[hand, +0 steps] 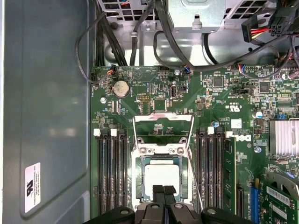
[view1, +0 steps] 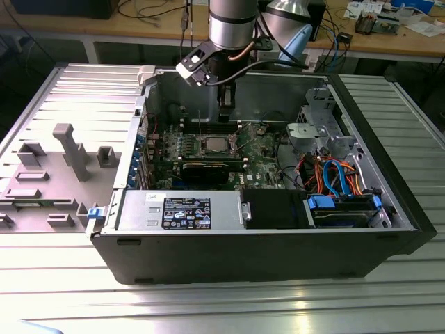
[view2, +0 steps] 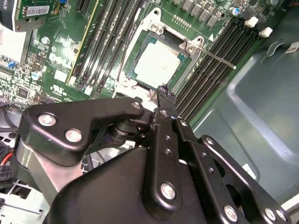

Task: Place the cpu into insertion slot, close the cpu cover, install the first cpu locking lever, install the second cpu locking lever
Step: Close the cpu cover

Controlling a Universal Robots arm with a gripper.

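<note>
The cpu lies flat in the insertion slot of the green motherboard, its silvery top showing in both wrist views. The cpu cover, a metal frame with a window, stands tilted open at the far side of the slot. A thin locking lever sticks out free beside the socket, and another rod runs along its side. My black gripper hangs just above the near edge of the chip with its fingers together and nothing between them. In the exterior view the gripper reaches down into the open case over the socket.
Long black memory slots flank the socket on both sides. Cables and a metal bracket lie beyond the board. The grey case wall runs along one side. A power supply and a drive bay with blue and orange cables fill the case front.
</note>
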